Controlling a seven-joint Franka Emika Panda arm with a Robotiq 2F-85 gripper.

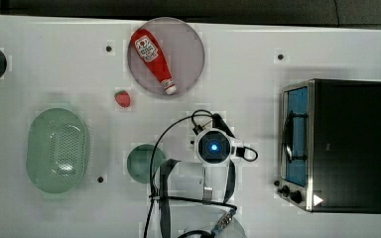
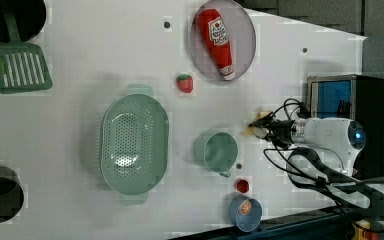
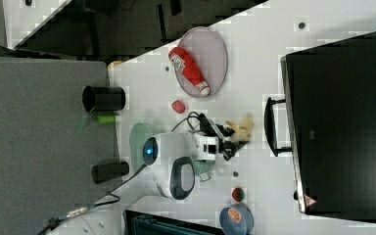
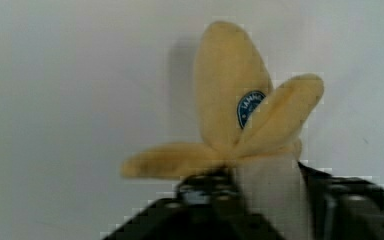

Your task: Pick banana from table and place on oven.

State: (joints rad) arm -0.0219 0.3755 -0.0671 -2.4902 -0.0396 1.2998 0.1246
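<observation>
Gripper (image 4: 267,200) sits low over the table (image 1: 54,74), jaws narrowed around the pale peeled core of the banana (image 4: 240,130); in the wrist view the core fills the gap between the black fingers (image 4: 345,205), but whether the pads press it firmly cannot be told. The yellow peel flaps fan out beyond the fingertips, one with a blue sticker. In the left view the banana (image 2: 258,125) lies on the white top at the gripper (image 2: 270,129) tip, just off the oven (image 2: 350,100) front; in the right view the banana (image 3: 241,128) is between the gripper (image 3: 227,142) and the oven (image 3: 342,122) handle, not touching the handle. In the top view the arm's wrist with its blue light covers the spot, near the oven (image 1: 347,148) door on the top view's right. Close to the arm in the left view: green cup (image 2: 220,152), small tomato (image 2: 242,185), blue bowl (image 2: 246,212). Farther out in the top view: green colander (image 1: 57,151), strawberry (image 1: 122,98), ketchup bottle (image 1: 153,59) lying on a grey plate (image 1: 188,49). The green spatula (image 2: 21,62) is well apart, at the left view's upper left.
</observation>
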